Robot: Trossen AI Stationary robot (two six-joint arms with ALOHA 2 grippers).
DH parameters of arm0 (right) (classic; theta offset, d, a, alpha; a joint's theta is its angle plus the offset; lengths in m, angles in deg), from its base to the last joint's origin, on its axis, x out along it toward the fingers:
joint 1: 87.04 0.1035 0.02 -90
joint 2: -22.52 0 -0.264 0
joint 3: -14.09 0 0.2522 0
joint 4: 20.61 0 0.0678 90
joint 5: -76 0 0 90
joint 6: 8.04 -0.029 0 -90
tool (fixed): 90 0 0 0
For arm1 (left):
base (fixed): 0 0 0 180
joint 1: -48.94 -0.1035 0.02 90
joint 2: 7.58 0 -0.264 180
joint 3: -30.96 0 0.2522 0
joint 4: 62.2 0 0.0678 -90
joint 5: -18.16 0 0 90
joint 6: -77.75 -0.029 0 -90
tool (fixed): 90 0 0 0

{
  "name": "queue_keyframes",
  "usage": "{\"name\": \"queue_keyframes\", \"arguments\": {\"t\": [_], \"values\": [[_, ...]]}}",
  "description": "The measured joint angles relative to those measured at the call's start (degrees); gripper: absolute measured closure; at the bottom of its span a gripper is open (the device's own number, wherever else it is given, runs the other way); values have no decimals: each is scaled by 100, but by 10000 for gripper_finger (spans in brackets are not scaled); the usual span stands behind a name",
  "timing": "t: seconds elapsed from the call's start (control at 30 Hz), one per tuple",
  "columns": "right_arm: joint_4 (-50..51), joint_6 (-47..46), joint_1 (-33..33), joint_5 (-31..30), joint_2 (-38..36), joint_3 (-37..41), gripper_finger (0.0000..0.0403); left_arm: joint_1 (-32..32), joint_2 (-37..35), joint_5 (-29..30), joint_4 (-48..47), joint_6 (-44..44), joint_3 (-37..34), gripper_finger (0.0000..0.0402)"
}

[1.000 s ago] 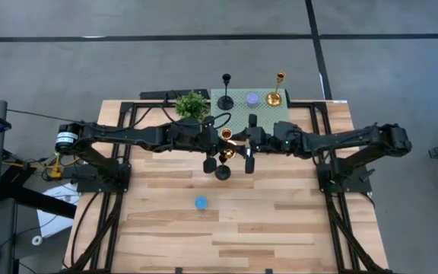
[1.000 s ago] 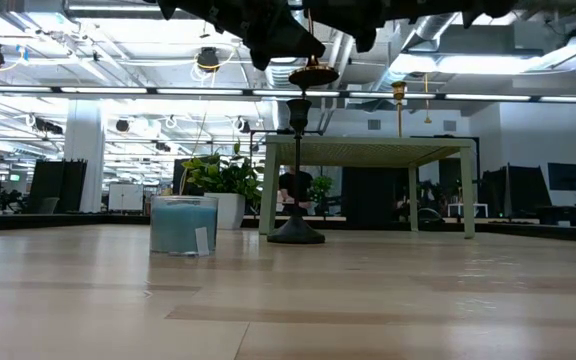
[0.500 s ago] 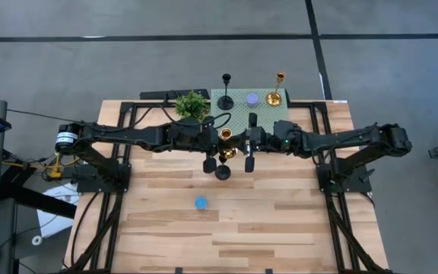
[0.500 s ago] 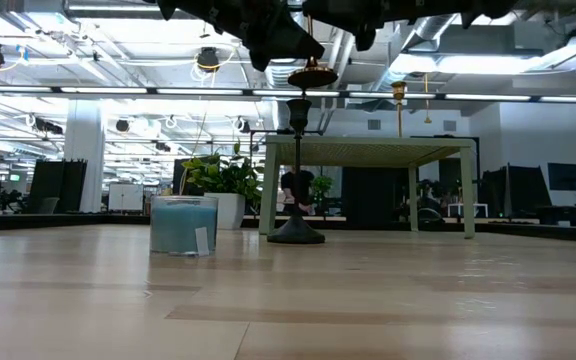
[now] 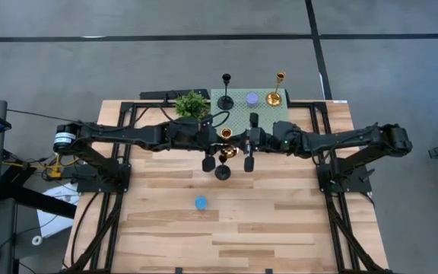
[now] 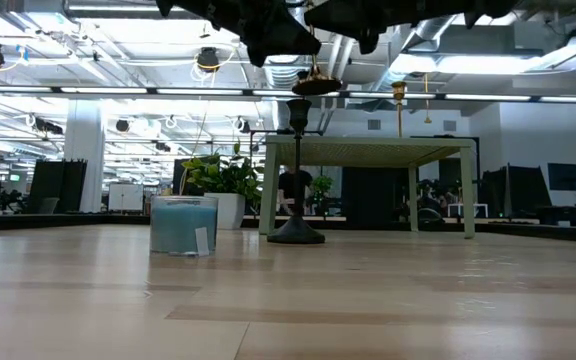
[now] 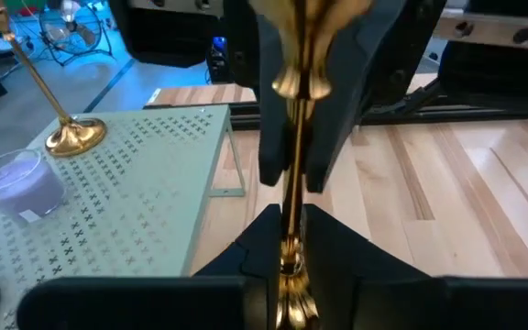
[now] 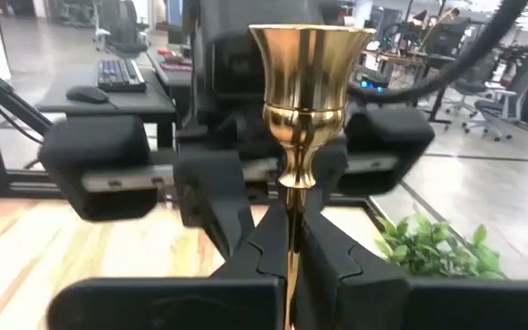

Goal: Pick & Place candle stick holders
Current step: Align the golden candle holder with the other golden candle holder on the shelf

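A gold candle stick holder (image 5: 226,137) hangs upright over the table's middle, with both grippers at it. My left gripper (image 5: 217,144) reaches in from the left and my right gripper (image 5: 242,143) from the right; the right is shut on its stem, the left has begun to open around it. A black holder (image 5: 223,172) stands on its round base right under it. A low blue one (image 5: 201,202) sits nearer the front edge. On the green platform (image 5: 238,114) at the far edge stand a black holder (image 5: 226,90), a purple one (image 5: 252,99) and a gold one (image 5: 277,90). My left gripper has the lower stem (image 7: 289,240) between its two slightly open fingers, level from the table's left, across the stem. The holder stands upright and clear of the table. My right gripper pinches the stem (image 8: 291,234) below the cup's knob between its two fingers, level from the table's right, across the stem. The cup (image 8: 312,55) stands up above the fingers.
A green leafy plant (image 5: 192,104) stands left of the platform. The gold holder's base (image 6: 316,84) hangs just above the top of the black holder (image 6: 297,110). Bare wood lies at the near half around the blue candle (image 6: 183,224).
The gold holder's base has sunk a little toward the top of the black holder beneath it. Both arms have stayed nearly where they were.
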Motion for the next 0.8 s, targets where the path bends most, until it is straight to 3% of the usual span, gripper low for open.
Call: {"name": "queue_keyframes", "arguments": {"t": [0.23, 0.47, 0.8], "values": [[335, 114, -9, -273, -273, 9, 402, 9, -537, 24, -315, -2, -117, 356], [933, 257, -7, -972, -849, 28, 402, 7, -1230, 64, -402, 112, -754, 361], [776, 77, -89, -1825, -2136, 1032, 403, 11, -1670, 69, -275, 260, -1180, 365]]}}
